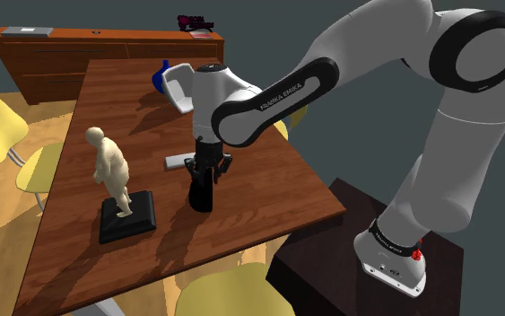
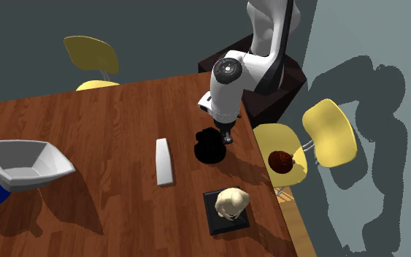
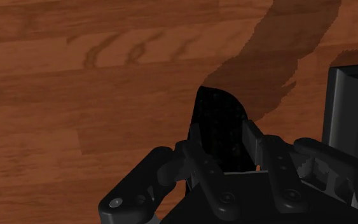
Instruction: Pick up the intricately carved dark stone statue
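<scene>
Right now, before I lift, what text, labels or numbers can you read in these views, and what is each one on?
"FRANKA EMIKA": white letters on the dark band of the arm, in the shoulder view.
Pink marks on a dark item on the sideboard: too small to read.
Dark statue and beige figure: no text visible.

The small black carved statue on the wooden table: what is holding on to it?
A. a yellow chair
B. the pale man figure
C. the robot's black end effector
C: in the wrist view the black two-finger end effector has its fingers clasped on both sides of the small black carved statue.
</scene>
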Robot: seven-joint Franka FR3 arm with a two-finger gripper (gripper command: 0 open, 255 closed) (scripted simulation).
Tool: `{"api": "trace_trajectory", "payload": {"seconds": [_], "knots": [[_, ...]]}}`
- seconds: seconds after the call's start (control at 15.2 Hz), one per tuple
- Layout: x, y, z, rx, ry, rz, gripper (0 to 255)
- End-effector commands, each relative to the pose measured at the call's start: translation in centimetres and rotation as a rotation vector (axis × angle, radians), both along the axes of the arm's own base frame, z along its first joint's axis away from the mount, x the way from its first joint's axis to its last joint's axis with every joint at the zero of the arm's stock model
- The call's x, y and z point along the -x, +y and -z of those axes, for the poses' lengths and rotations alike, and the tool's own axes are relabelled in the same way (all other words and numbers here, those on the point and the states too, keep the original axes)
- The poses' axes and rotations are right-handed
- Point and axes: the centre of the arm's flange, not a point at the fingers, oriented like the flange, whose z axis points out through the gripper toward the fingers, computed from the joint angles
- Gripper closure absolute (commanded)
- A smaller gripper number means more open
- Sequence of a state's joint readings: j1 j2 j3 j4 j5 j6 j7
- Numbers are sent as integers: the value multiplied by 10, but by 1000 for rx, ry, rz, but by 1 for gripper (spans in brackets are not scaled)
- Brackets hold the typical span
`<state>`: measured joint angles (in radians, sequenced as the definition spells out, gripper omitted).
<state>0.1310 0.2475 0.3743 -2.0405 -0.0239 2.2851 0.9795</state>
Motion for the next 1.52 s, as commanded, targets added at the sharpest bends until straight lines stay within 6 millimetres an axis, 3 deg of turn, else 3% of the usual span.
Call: {"api": "trace_trajectory", "payload": {"seconds": [0.0, 0.33, 1.32, 1.45], "knots": [[0, 0, 0, 0, 0, 0, 255], [0, 0, 1, 0, 0, 0, 255], [0, 0, -78, 0, 0, 0, 255], [0, 0, -79, 0, 0, 0, 255]]}}
